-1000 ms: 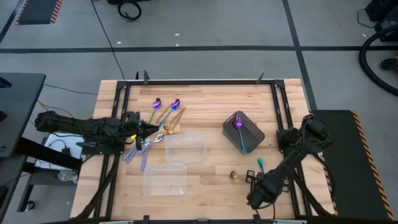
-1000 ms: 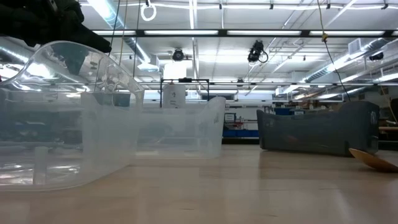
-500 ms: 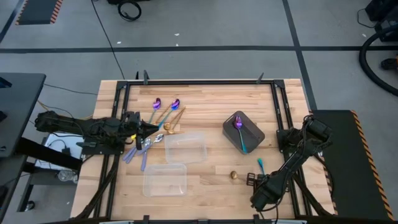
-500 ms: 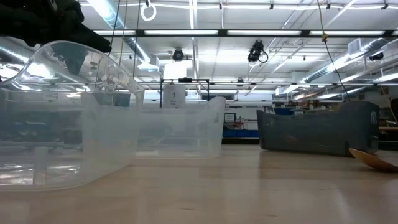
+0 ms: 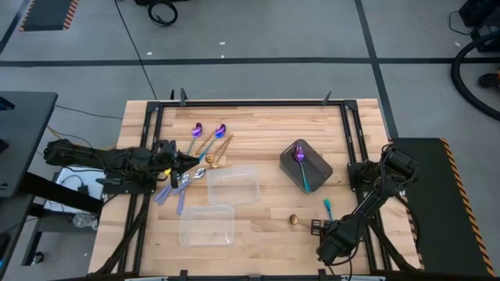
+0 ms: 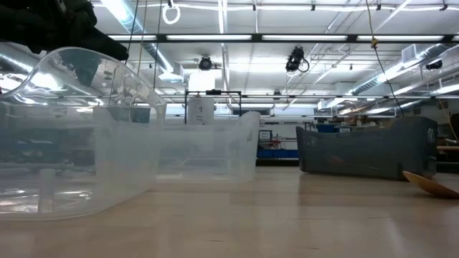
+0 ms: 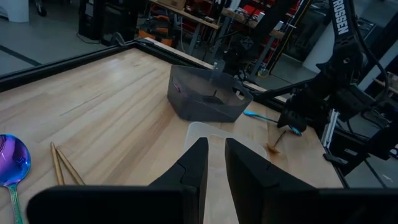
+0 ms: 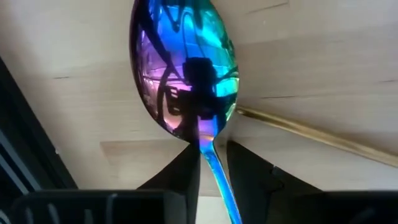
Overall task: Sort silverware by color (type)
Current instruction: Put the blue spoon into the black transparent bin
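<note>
Loose spoons lie on the wood at the table's left: two iridescent ones (image 5: 197,131), gold ones (image 5: 219,148) and silver ones (image 5: 176,190). My left gripper (image 5: 190,161) hovers over this pile, part open, with nothing seen between its fingers (image 7: 215,163). One more iridescent spoon (image 5: 301,161) lies in the dark grey tray (image 5: 316,166). A gold spoon (image 5: 294,220) lies near the near edge. My right gripper (image 5: 318,226) is beside it, closing on an iridescent spoon (image 8: 183,68) whose teal handle (image 5: 327,206) sticks out behind it. My right gripper has the iridescent spoon between its two fingers on the handle's neck (image 8: 208,149), just behind the bowl. The fingers point almost straight down at the table, and the bowl (image 8: 183,62) stands out past the fingertips. Whether the bowl touches the wood I cannot tell.
Two clear plastic trays sit mid-table, one (image 5: 232,185) farther, one (image 5: 207,225) nearer, both filling the low view's left (image 6: 86,136). The grey tray (image 6: 369,150) stands right of them. Black rails (image 5: 349,133) frame the table. Bare wood lies between the trays and my right gripper.
</note>
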Available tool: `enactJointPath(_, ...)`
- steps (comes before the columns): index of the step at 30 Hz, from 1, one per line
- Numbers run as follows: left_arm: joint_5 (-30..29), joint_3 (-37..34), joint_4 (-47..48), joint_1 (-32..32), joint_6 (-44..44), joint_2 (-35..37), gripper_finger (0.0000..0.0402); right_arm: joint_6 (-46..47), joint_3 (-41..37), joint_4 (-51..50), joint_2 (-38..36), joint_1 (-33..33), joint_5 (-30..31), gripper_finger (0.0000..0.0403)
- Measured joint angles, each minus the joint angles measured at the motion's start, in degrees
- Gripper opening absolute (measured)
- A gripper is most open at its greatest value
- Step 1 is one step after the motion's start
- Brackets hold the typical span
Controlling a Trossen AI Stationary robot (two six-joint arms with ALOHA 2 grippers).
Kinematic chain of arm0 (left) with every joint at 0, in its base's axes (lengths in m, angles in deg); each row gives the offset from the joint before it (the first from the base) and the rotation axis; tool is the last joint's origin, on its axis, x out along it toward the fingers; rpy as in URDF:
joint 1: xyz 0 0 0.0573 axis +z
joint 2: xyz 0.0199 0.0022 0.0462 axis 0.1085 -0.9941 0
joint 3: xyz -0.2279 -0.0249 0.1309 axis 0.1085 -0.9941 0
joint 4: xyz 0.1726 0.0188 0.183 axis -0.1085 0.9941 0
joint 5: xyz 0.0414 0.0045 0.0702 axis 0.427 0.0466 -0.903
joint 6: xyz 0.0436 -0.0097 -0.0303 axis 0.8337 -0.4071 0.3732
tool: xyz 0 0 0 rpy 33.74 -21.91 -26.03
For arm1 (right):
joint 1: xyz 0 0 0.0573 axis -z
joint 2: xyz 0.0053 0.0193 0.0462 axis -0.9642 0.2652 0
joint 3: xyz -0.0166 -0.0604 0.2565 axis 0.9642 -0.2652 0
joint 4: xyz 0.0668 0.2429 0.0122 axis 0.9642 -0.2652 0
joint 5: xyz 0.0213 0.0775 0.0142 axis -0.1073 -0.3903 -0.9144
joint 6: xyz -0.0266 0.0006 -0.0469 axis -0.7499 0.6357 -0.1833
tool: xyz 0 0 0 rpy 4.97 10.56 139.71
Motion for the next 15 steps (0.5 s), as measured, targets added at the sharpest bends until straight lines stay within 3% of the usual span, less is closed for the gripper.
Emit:
enactJointPath(7, 0.0, 0.0, 0.0, 0.0, 0.0, 0.0, 0.0062, -1.46, 0.04, 1.47, -0.09, 0.03, -0.97, 0.0024)
enactJointPath(15, 0.0, 0.0, 0.0, 0.0, 0.04, 0.0, 0.0062, -1.21, 0.11, 1.43, -0.14, 0.03, -0.29, 0.0021)
